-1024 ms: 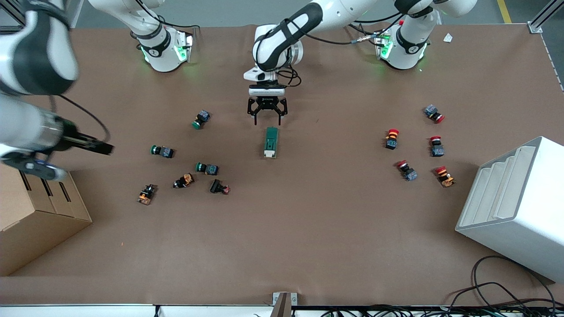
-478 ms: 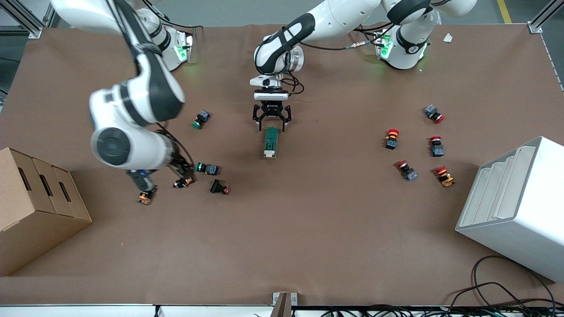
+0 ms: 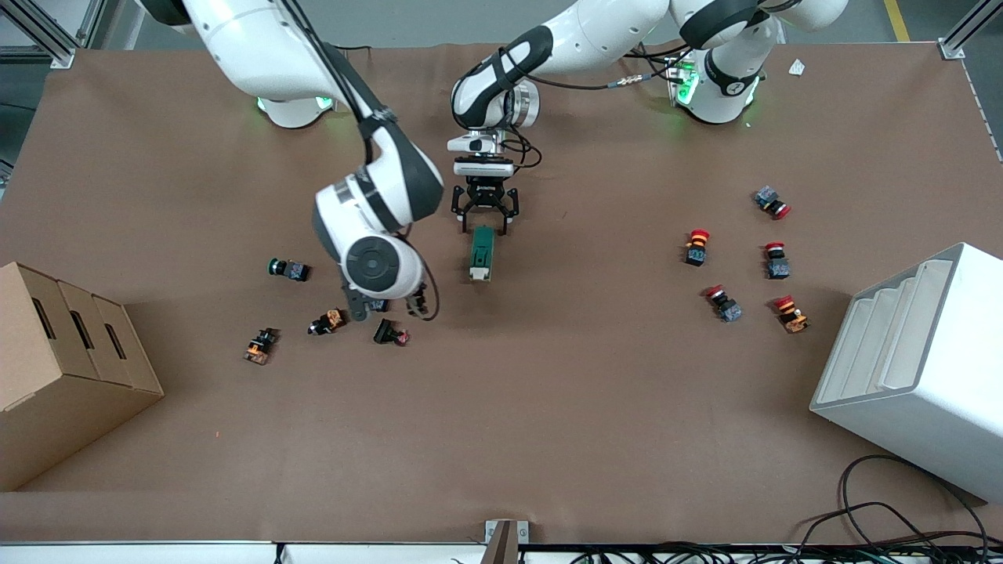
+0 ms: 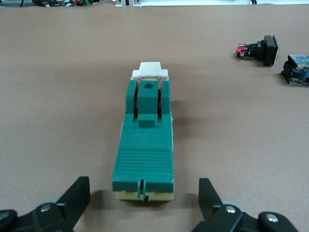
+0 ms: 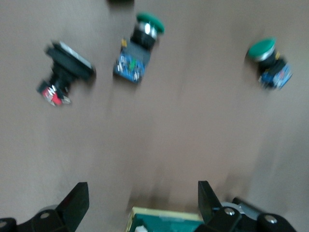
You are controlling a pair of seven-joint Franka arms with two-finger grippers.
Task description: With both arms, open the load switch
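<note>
The load switch (image 3: 481, 252), a dark-green block on a cream base, lies mid-table with its white tab (image 4: 150, 70) at the end nearer the front camera. My left gripper (image 3: 484, 217) is open at the switch's tab-free end. In the left wrist view its fingers (image 4: 76, 197) stand to either side of the load switch (image 4: 145, 145) and do not touch it. My right gripper (image 3: 388, 304) is open over the green and black buttons beside the switch, toward the right arm's end. Only a corner of the load switch (image 5: 166, 222) shows in the right wrist view.
Green push buttons (image 5: 140, 48), (image 5: 270, 63) and a black-red one (image 5: 63, 72) lie under the right gripper; more buttons (image 3: 288, 269), (image 3: 260, 346) lie nearby. Red buttons (image 3: 736, 258) cluster toward the left arm's end. A cardboard box (image 3: 70, 368) and a white rack (image 3: 917, 368) flank the table.
The right arm has swung from over the cardboard box across to the buttons beside the switch. The left gripper has come down a little onto the switch's end.
</note>
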